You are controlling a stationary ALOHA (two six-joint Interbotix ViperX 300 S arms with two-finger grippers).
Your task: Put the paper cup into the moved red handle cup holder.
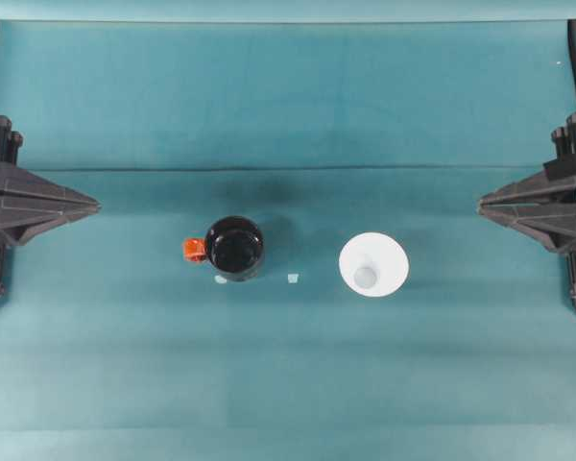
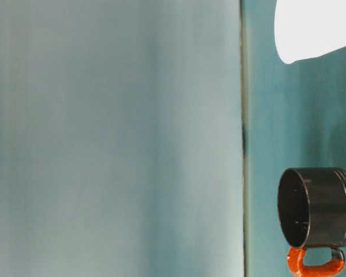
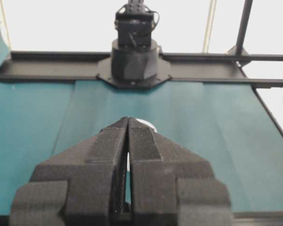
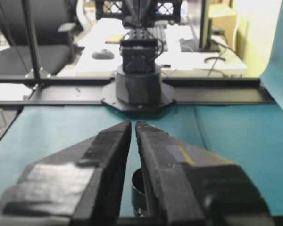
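**Both jaws closed and empty; cup and holder stand apart mid-table**

Your left gripper has its jaws pressed together with only a thin slit between them, holding nothing. Your right gripper is the same: jaws drawn nearly shut, a narrow gap showing in the right wrist view, nothing between them.

Look at the paper cup first. It stands on the right half of the teal table cover with its wide white rim facing up and its smaller greyish base down on the cloth, so its long axis is vertical. It carries no print or label that you can read.

To its left, well apart, stands the red handle cup holder, glossy black, upright, mouth open to the ceiling. Its red-orange handle points toward the left arm's side of the table. In the table-level view you see ribs round the holder's lower wall, and no writing.

Between the two, on the cloth, lie two small pale marks, one just by the holder's near edge.

Both arms are pulled back to the table's side edges, each gripper held level and pointing inward toward the middle, well away from cup and holder. In each wrist view you see the opposite arm's base straight ahead beyond the fingertips.
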